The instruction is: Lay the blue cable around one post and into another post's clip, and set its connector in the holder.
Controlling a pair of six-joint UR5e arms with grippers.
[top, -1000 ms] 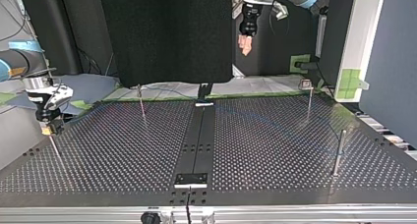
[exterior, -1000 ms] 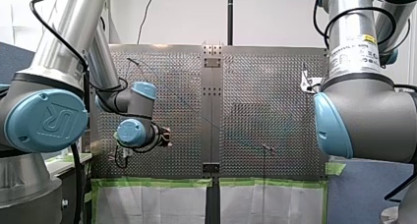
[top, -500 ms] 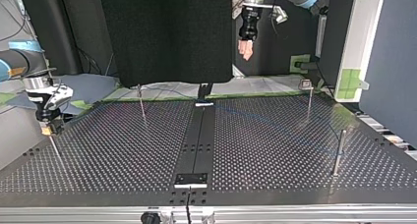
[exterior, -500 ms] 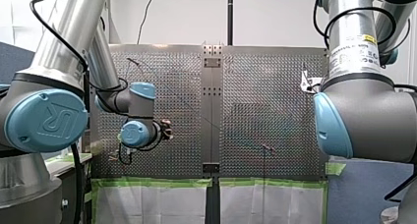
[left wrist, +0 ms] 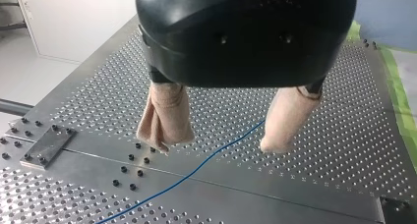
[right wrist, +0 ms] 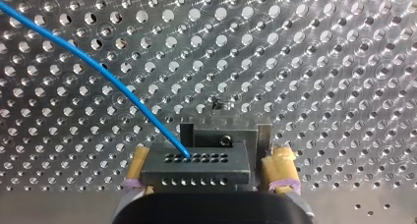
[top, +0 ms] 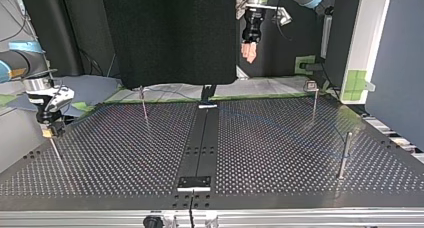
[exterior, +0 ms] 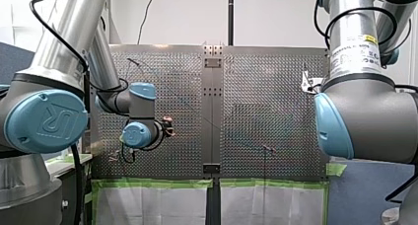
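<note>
Two grippers show in the top view. At its left, my right gripper (top: 48,132) has its yellow pads (right wrist: 281,172) closed on the black connector (right wrist: 194,167), low near the edge of the table (top: 280,153), and the blue cable (right wrist: 113,84) leaves the connector and arcs away over the holes. Further right stands a thin post (top: 144,104). Right of the middle, my left gripper (top: 248,52) hangs high above the table, beige pads (left wrist: 167,113) spread wide with nothing between them, the cable lying on the plate beneath. A block-topped post (top: 314,100) and a plain post (top: 344,155) stand rightmost
</note>
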